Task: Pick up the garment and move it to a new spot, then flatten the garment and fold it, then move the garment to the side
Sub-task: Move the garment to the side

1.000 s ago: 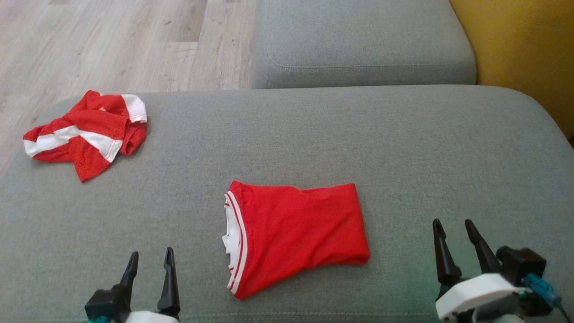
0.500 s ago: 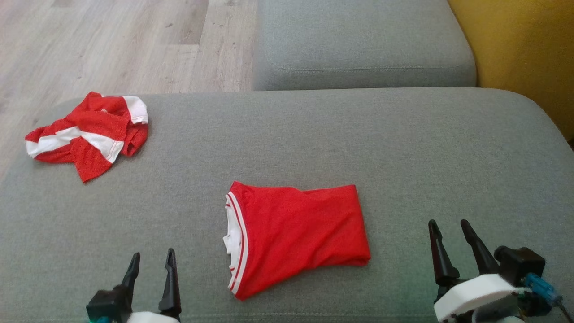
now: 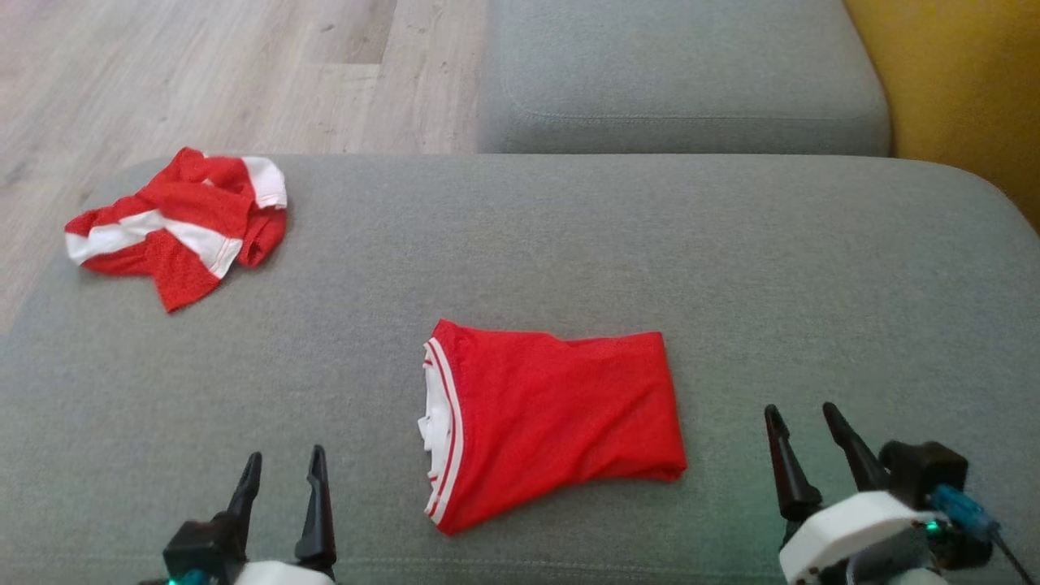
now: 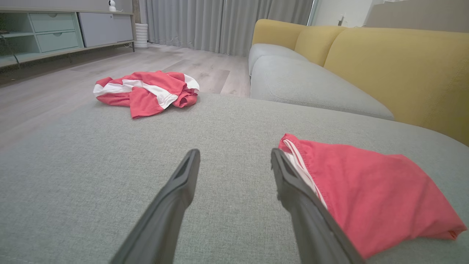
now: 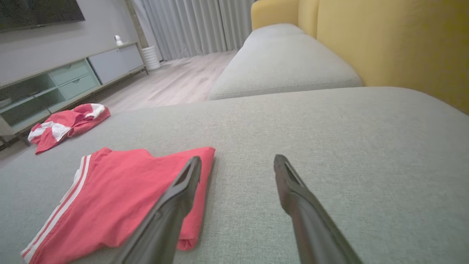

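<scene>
While red garment point(image 3: 561, 422) lies folded, lower centre of frame, I judge side-move next. Left gripper point(image 3: 284, 455), right gripper point(image 3: 801, 409) both spread, empty, flanking it. Must pinch without undoing fold.

The left gripper point(image 4: 235, 154) rose from the bottom centre, its fingers spread wide with bare grey cushion point(image 4: 110, 165) between them. At lower right the folded red garment point(image 4: 370, 190) lay flat, its white-striped edge just beside the frame's right-hand finger. At upper left a crumpled red-and-white garment point(image 4: 146, 90) sat near the cushion's far edge, and a yellow backrest point(image 4: 395, 69) ran across the upper right.
</scene>
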